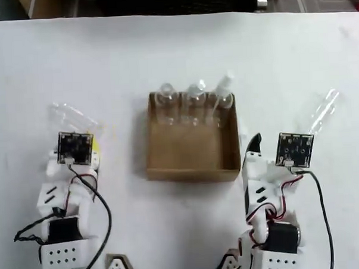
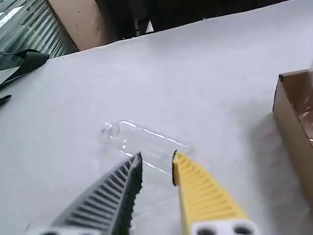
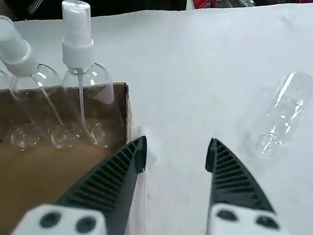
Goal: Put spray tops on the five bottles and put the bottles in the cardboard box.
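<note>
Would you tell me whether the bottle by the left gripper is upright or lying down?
Lying down: the bottle rests lengthwise on the white table, just ahead of the left gripper, without a spray top.

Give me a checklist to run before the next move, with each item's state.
1. Open left gripper: ok.
2. Open right gripper: ok.
3. Left bottle, lying before the left gripper, capped: not ok, neck bare.
4. Right bottle, lying on the table, capped: not ok, neck bare.
5. Room in cardboard box: ok, three bottles stand along one wall.
</note>
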